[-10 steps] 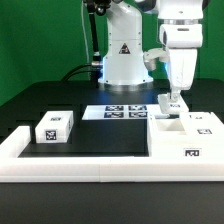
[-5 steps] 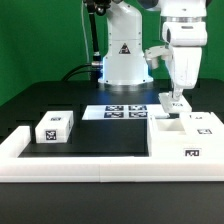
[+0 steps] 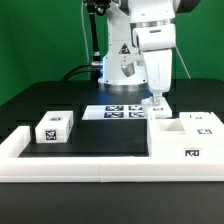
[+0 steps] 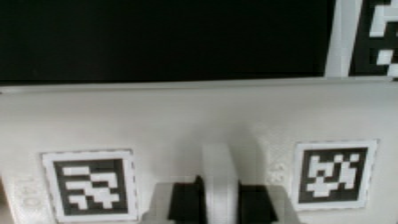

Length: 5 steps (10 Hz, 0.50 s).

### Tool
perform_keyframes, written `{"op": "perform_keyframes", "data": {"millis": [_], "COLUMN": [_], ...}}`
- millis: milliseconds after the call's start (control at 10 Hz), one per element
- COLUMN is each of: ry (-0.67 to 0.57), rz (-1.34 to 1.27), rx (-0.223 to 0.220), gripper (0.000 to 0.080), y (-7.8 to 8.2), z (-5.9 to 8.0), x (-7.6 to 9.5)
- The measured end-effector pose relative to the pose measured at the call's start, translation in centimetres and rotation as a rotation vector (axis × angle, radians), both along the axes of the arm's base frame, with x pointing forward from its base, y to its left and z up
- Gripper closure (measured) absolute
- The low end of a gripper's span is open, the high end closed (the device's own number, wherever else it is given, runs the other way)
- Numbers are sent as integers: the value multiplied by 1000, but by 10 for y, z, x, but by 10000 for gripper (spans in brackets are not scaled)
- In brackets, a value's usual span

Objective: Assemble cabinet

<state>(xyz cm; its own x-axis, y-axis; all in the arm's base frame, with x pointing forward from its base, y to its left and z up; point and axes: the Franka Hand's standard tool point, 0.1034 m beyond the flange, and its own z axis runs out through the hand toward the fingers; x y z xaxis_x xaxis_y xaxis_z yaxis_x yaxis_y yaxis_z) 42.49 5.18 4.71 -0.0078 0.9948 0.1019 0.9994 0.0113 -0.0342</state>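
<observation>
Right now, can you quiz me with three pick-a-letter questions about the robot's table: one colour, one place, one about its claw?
1. What colour is the cabinet?
A red
B white
C blue

2. Where is the small tagged block?
A on the exterior view's left, apart from the cabinet
B inside a cabinet compartment
C hanging in the air

3. How is the gripper?
A wide open
B nearly shut
C out of sight

Answers: B, its walls are white; A, it sits alone on the dark surface; B, the wrist view shows its jaws nearly closed, on a thin white tab.
</observation>
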Motion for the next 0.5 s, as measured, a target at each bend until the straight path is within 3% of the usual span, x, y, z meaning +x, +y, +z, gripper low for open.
{"op": "perform_keyframes", "data": {"millis": [300,500], "ry": [6,3], "rz": [-34,-51], "rx": [-25,-25], "gripper": [737,737], "y": [20,28], "z": [18,21], "x": [15,15]}}
